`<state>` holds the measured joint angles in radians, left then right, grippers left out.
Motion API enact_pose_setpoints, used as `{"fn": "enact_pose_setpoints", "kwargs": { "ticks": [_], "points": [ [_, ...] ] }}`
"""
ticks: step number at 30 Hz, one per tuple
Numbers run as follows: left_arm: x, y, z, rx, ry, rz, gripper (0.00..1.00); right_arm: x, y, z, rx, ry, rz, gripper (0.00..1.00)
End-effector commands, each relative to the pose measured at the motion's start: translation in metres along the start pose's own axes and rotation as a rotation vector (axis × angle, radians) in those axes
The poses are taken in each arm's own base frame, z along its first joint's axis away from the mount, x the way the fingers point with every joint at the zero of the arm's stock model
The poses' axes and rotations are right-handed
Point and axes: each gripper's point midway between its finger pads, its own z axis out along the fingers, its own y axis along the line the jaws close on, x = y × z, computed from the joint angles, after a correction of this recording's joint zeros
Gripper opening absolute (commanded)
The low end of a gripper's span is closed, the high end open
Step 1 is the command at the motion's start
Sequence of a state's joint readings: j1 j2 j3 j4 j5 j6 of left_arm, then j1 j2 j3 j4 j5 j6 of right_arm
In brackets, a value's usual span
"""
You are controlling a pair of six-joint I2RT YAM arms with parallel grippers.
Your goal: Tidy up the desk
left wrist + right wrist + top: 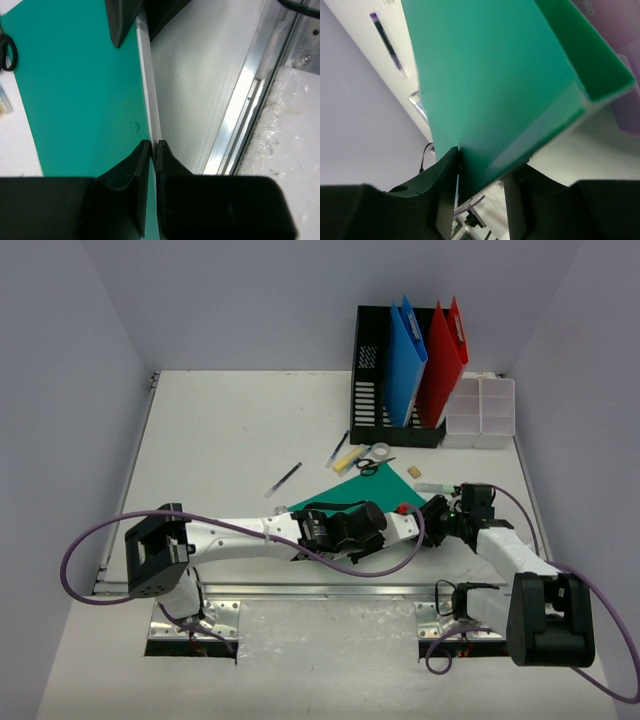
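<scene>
A green folder lies on the white desk, its near edge held by my left gripper. My left gripper is shut on the folder's thin edge; in the left wrist view the fingertips pinch that edge with green sheet to the left. My right gripper is closing on the folder's near right corner; in the right wrist view its jaws are around the green corner. The right gripper's fingers show at the top of the left wrist view.
A black mesh file holder with a blue folder and a red folder stands at the back, a clear compartment box beside it. Pens, scissors, tape lie nearby. Metal rail runs in front.
</scene>
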<state>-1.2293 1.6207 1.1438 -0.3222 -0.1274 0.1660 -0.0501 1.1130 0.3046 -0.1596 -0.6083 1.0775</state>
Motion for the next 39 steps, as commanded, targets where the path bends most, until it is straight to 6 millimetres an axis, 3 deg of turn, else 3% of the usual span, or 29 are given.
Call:
{"fn": "enact_pose_setpoints", "kwargs": {
  "ticks": [1,4,6,9,12,16,17,18,19,21,24,27,31,35,39],
  "points": [
    [-0.04,-0.019,-0.013,0.073,-0.123,-0.018,0.0,-0.003,0.003,-0.003,-0.005,-0.025,-0.06,0.31],
    [-0.036,-0.019,-0.014,0.072,-0.117,-0.022,0.03,-0.004,0.009,-0.008,-0.019,-0.035,-0.1,0.15],
    [-0.035,-0.018,-0.016,0.069,-0.115,-0.021,0.1,-0.004,0.014,-0.012,-0.024,-0.037,-0.126,0.09],
    [-0.034,-0.014,-0.023,0.054,-0.118,-0.012,0.32,-0.005,0.024,-0.02,-0.048,-0.056,-0.181,0.01],
    [-0.035,-0.002,-0.033,0.009,-0.131,0.003,0.48,-0.004,0.038,-0.03,-0.094,-0.082,-0.255,0.0],
    [-0.046,0.023,-0.06,0.004,-0.189,-0.056,0.61,-0.002,0.058,-0.044,-0.179,-0.108,-0.397,0.0],
    [-0.047,0.037,-0.065,0.007,-0.201,-0.1,0.65,0.0,0.062,-0.047,-0.199,-0.109,-0.421,0.0],
    [-0.054,0.063,-0.082,-0.006,-0.251,-0.172,0.72,0.001,0.072,-0.054,-0.238,-0.127,-0.485,0.0],
    [-0.059,0.061,-0.09,0.016,-0.277,-0.19,0.77,0.002,0.076,-0.056,-0.255,-0.126,-0.51,0.0],
    [-0.067,0.106,-0.115,-0.021,-0.346,-0.291,0.86,0.004,0.091,-0.065,-0.316,-0.147,-0.6,0.0],
    [-0.068,0.136,-0.142,-0.034,-0.4,-0.389,0.97,0.006,0.116,-0.08,-0.41,-0.19,-0.754,0.0],
    [-0.062,0.151,-0.158,-0.008,-0.423,-0.465,1.0,0.008,0.137,-0.092,-0.489,-0.215,-0.876,0.0],
    [-0.039,0.172,-0.17,0.036,-0.444,-0.561,1.0,0.015,0.163,-0.109,-0.595,-0.227,-1.037,0.0],
    [-0.013,0.179,-0.169,0.088,-0.455,-0.618,1.0,0.016,0.187,-0.125,-0.66,-0.277,-1.192,0.0],
    [0.001,0.172,-0.156,0.136,-0.43,-0.625,1.0,0.019,0.203,-0.137,-0.713,-0.301,-1.293,0.0]
  ]
}}
